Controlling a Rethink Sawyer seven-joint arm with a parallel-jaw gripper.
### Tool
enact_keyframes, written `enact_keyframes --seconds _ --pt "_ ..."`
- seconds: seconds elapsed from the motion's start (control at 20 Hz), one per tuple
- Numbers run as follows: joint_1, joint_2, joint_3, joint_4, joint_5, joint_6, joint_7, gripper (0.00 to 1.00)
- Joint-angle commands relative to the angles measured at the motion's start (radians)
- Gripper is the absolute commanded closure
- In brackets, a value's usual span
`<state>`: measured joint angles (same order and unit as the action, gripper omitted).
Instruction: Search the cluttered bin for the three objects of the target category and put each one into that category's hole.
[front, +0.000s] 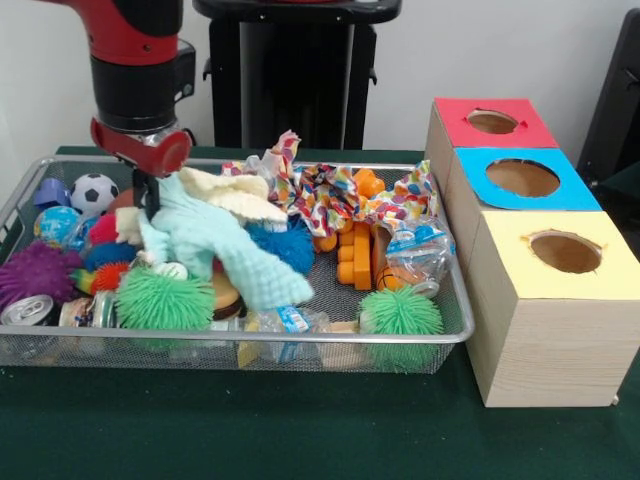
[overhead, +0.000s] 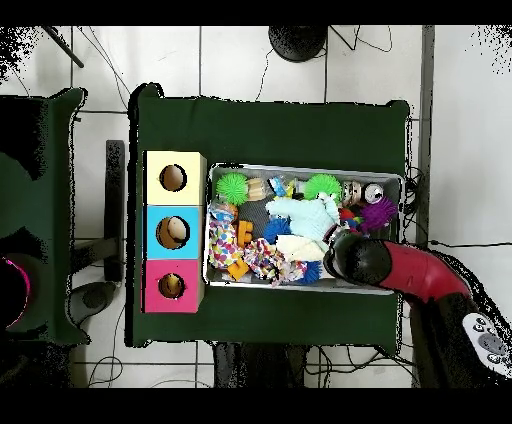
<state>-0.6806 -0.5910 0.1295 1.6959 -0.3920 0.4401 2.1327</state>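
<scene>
A wire mesh bin (front: 300, 340) holds mixed clutter. In it lie a mint cloth (front: 225, 250), a cream cloth (front: 235, 195), a patterned cloth (front: 325, 195), orange blocks (front: 355, 255), crushed plastic bottles (front: 415, 250), two green spiky balls (front: 165, 300) (front: 400, 312), a purple spiky ball (front: 35, 272) and a soccer ball (front: 93, 190). My gripper (front: 150, 198) is low in the bin's left part, right at the upper end of the mint cloth. It is closed. In the overhead view the red arm (overhead: 355, 258) covers it.
Three wooden boxes stand in a row beside the bin, each with a round hole on top: red (front: 460, 125), blue (front: 575, 195), yellow (front: 520, 265). A drink can (front: 25, 310) lies in the bin's near left corner. Green cloth covers the table (front: 300, 430).
</scene>
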Motion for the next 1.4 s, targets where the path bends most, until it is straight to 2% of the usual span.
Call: enact_keyframes --seconds 0.05,0.3,0.6,0.7,0.75,1.1,1.4 --pt "-0.072 0.010 0.093 -0.142 -0.111 0.166 -0.321 1.00" --pt "-0.105 0.039 0.146 -0.211 -0.145 0.218 -0.372 1.00" --pt "-0.123 0.069 0.163 -0.221 -0.187 0.206 -0.342 1.00" --pt "-0.132 0.068 0.180 -0.222 -0.216 0.189 -0.366 1.00" --pt "-0.146 0.071 0.197 -0.220 -0.221 0.218 -0.365 0.00" --pt "-0.158 0.069 0.218 -0.216 -0.236 0.214 -0.351 0.00" --pt "-0.132 0.057 0.191 -0.212 -0.236 0.222 -0.265 0.00"
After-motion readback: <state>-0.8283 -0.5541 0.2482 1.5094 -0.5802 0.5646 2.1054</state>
